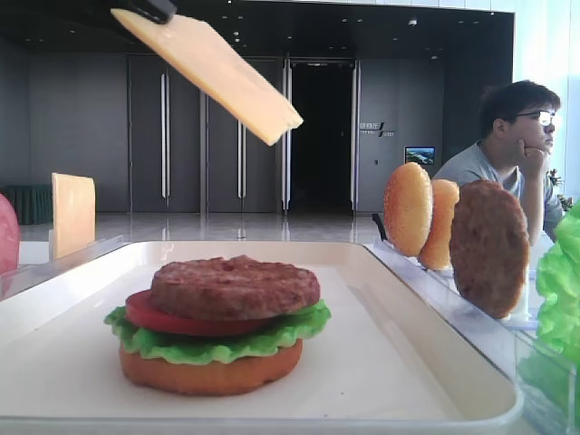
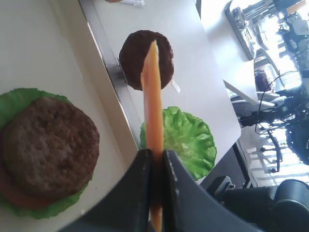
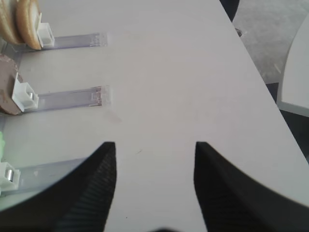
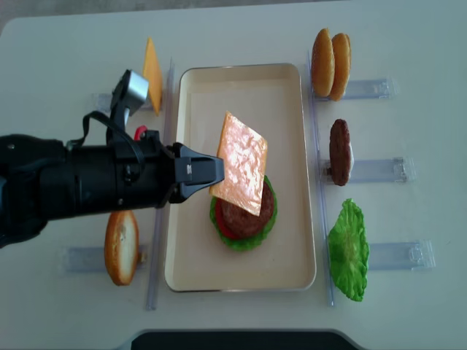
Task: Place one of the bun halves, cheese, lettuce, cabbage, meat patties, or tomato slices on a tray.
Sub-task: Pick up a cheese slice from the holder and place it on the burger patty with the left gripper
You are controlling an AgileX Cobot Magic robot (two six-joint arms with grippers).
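The cheese (image 4: pixel 241 163) is clamped at one edge by the left gripper (image 4: pixel 211 171) and held tilted above the stacked patty (image 4: pixel 246 211) on the tray (image 4: pixel 292 270), its free edge sloping down and right.

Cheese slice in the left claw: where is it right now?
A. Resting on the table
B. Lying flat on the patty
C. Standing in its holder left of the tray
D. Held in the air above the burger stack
D: the left claw pinches the cheese slice by one edge, tilted, with a clear gap above the patty.
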